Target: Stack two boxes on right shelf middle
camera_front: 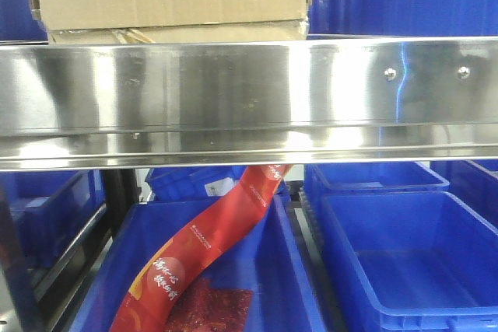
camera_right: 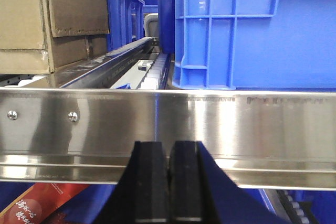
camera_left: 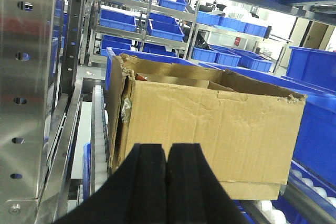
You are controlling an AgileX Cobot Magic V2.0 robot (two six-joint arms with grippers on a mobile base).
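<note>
Evidently both claws are pinched closed and empty: the left claw faces a box just ahead on the shelf, while the right claw hangs before the rail, probably readying a push.

Two matte black tools, one in each wrist view, and that's all of the robot on show.

Left tool: two broad black fingers with flat, smooth faces, widening toward the bottom edge, a thin dark seam running between them. Right tool: same build, two squared-off black pads with a faint sheen, flanked by sloping black shoulders. No cables, screws or markings can be seen on either one.
</note>
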